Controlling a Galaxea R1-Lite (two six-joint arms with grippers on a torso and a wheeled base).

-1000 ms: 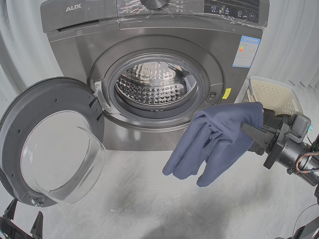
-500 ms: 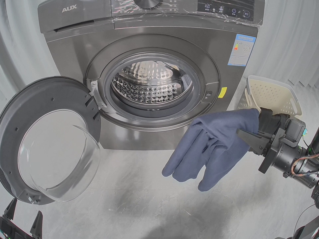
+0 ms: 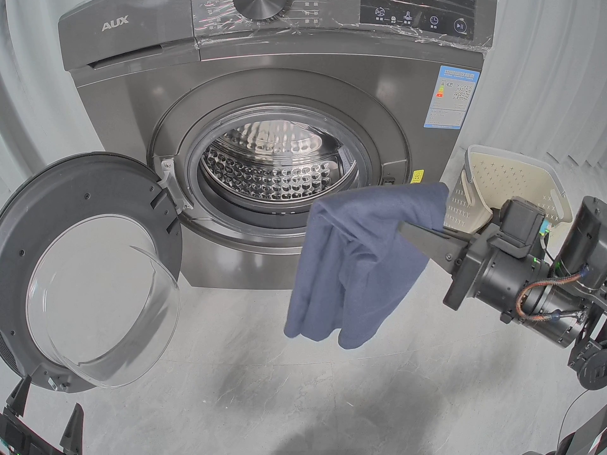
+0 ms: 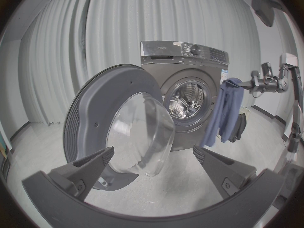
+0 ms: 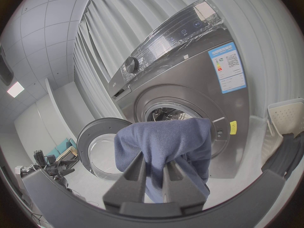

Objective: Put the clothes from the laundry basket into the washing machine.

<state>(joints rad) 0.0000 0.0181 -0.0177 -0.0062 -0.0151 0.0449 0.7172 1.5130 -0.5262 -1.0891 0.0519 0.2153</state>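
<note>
Your right jaws are clamped on the navy garment (image 3: pixel 360 254), hanging long-axis down just right of the drum mouth (image 3: pixel 275 159), so you'd go forward-left; left jaws open, low by the door (image 3: pixel 95 184).

Drum opening (image 3: pixel 272 165) free; door (image 3: pixel 82 191) swung left; blue garment (image 3: pixel 360 254) hangs before right rim

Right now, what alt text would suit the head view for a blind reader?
The right claw holds a blue garment hanging in front of the open drum of a grey washing machine. The round door is swung wide on the left, and a pale laundry basket stands to the machine's right.
</note>
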